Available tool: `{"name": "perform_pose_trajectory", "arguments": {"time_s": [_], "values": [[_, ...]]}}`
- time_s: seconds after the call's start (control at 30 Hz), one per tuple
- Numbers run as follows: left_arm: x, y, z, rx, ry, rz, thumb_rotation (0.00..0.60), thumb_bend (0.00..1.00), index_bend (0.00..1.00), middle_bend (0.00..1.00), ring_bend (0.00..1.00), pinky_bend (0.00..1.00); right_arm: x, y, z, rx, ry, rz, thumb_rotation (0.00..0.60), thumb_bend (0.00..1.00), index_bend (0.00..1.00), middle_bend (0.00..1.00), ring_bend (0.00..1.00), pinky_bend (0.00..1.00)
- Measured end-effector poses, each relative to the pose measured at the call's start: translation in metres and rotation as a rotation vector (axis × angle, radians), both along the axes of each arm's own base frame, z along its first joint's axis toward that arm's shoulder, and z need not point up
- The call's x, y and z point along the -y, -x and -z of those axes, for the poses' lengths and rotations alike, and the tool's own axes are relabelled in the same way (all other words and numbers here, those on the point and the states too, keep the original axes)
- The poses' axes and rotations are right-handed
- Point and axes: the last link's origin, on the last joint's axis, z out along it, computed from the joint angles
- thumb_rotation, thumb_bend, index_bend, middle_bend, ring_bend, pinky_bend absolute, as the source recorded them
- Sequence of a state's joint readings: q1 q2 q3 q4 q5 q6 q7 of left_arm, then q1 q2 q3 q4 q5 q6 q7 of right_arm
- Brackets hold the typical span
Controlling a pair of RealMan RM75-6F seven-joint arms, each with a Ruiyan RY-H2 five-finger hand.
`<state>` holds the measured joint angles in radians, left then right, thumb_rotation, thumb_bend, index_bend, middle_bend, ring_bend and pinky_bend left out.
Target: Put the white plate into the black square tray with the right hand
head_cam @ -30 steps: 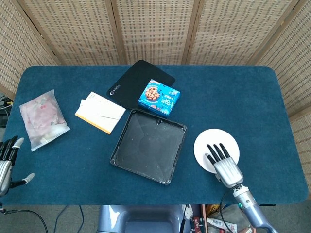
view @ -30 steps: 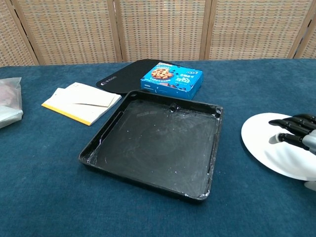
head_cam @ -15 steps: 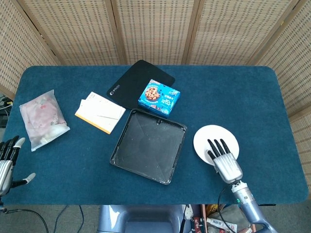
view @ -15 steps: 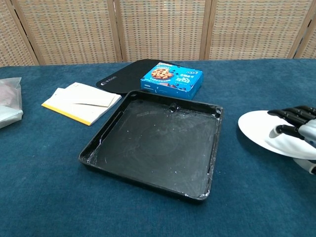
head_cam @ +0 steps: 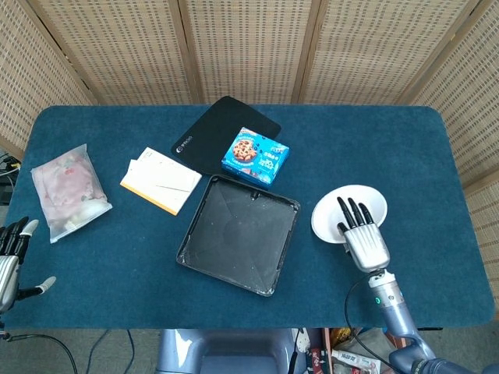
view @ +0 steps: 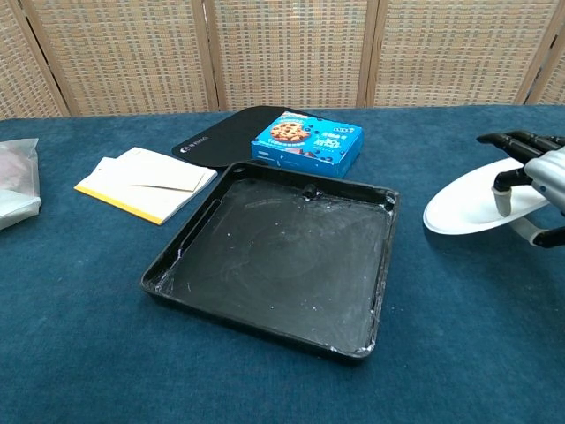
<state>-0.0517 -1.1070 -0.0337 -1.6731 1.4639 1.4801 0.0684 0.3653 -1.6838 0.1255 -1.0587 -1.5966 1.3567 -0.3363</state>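
The white plate (head_cam: 337, 208) (view: 466, 202) is off the table and tilted, its near side raised, to the right of the black square tray (head_cam: 238, 233) (view: 278, 255). My right hand (head_cam: 362, 232) (view: 532, 175) grips the plate's near right edge, fingers lying across the top and the thumb under it. The tray sits empty on the blue cloth at the table's middle. My left hand (head_cam: 11, 253) hangs at the table's front left corner, fingers spread, holding nothing; the chest view does not show it.
A blue cookie box (head_cam: 255, 156) (view: 308, 142) and a black mat (head_cam: 215, 134) lie just behind the tray. A yellow-and-white notepad (head_cam: 160, 180) (view: 146, 183) sits to the tray's left, and a clear bag (head_cam: 69, 191) lies further left. Wicker screens stand behind the table.
My right hand has lifted the plate off the cloth and tilted it, rising and shifting slightly away from the table's front edge. The left hand and the tray have not moved.
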Motion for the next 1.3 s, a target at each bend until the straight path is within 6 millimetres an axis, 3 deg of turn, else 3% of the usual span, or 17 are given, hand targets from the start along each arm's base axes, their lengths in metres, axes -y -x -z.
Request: {"name": "perform_pose_trajectory", "arguments": {"time_s": [0.23,0.63,0.93,1.3], "values": [[0.0,0.0,0.0,0.0,0.002,-0.001,0.6,0.0,0.0,0.0,0.0,0.0,-0.001,-0.001,-0.007,0.014,0.033,-0.034,0.6,0.49,0.69,0.06,0.0,0.18],[-0.001,0.0,0.001,0.003,0.008,-0.001,0.6,0.0,0.0,0.0,0.0,0.0,-0.009,-0.019,-0.055,0.072,0.138,-0.134,0.6,0.49,0.7,0.07,0.0,0.18],[-0.002,0.001,0.0,0.005,0.01,-0.004,0.6,0.0,0.0,0.0,0.0,0.0,0.001,-0.067,-0.072,0.137,0.121,-0.261,0.6,0.49,0.7,0.07,0.0,0.18],[-0.012,0.008,0.004,0.0,0.024,-0.047,0.6,0.0,0.0,0.0,0.0,0.0,0.042,-0.149,-0.044,0.316,-0.162,-0.428,0.6,0.49,0.7,0.08,0.0,0.19]]}}
